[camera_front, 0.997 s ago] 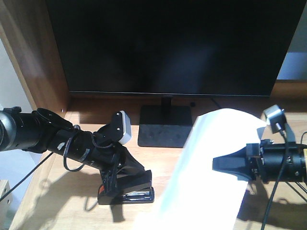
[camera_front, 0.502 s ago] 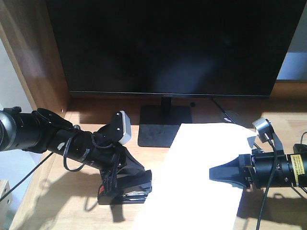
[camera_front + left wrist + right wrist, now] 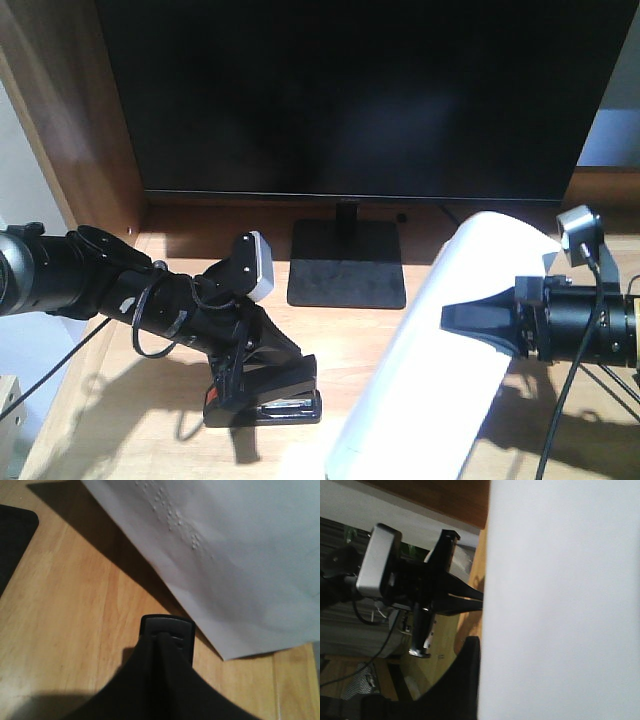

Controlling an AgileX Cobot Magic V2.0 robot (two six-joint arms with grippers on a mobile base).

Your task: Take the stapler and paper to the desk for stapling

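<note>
Stapler (image 3: 290, 400) sits flat on desk (image 3: 120, 420), front-left of stand (image 3: 347, 270) and clear of it. Its long axis runs roughly parallel to the stand's front edge. The orange rear is on the end away from the stand and the nose is on the end toward it.

Left gripper (image 3: 262, 375) is on top of the stapler. From the front view, the jaws look pressed onto the body. The left wrist view shows the nose poking out ahead, with the closed fingers in shot.

Paper (image 3: 430, 370) is front-right of the stand and not lying flat. Right gripper (image 3: 447, 318) pinches it closed partway in from the edge on the side away from the stand. The sheet is lifted and bowed into a curl, and its near end droops toward the desk front.

Key relation: the paper lies off the stapler's nose end, more or less along the stapler's axis. In the left wrist view the sheet's corner is just beside the nose, ahead and to its right. There is shadow under the corner, so it's off the desk. It is not in the mouth.

My read: both items are on site and alignment is what's left. The right arm owns the paper, so it should feed the corner toward the nose while the left arm pins the stapler.

Risk: the curl may lift the corner over the mouth, or it may butt the nose.
</note>
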